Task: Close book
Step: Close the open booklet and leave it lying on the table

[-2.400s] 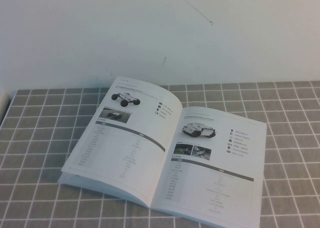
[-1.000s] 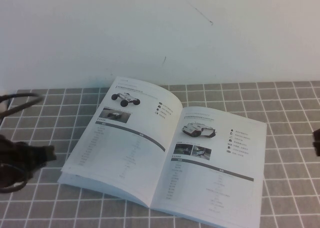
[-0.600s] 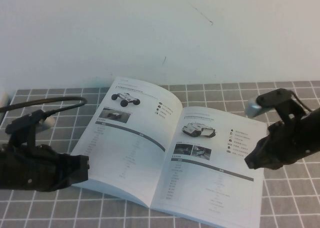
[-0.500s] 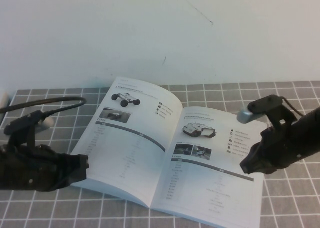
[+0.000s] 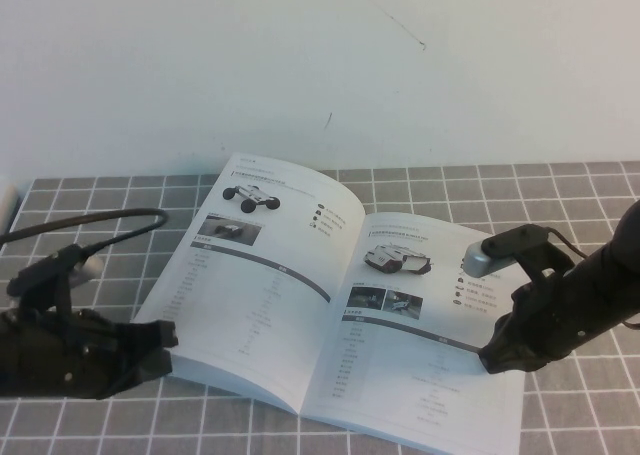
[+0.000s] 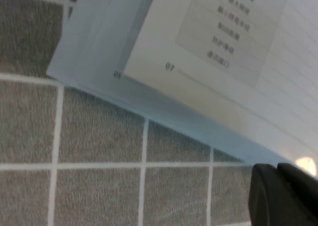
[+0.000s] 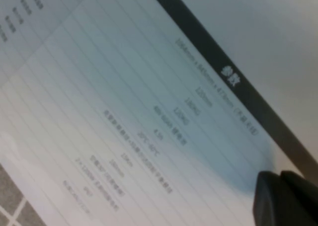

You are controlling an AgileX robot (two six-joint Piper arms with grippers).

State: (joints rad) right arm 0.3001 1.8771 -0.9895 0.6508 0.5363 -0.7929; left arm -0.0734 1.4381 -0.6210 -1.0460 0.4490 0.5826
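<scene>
The book (image 5: 330, 305), lying open on the desk (image 5: 580, 195), is best closed if its left edge is scooped from beneath by the left gripper (image 5: 160, 337) beside it, while its right page is pinned by the right gripper (image 5: 492, 360), both jaws seen closed

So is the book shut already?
No, the book lies open, left hand at its left edge, right hand over its right page.

You've got book (image 5: 330, 305): thin paper pages, smooth, faint sheen. Table (image 5: 580, 195): grey tile-pattern cover, rough, matt. Left gripper (image 5: 160, 340) at book's left edge, right gripper (image 5: 490, 360) on right page: black, matt, plastic-looking
</scene>
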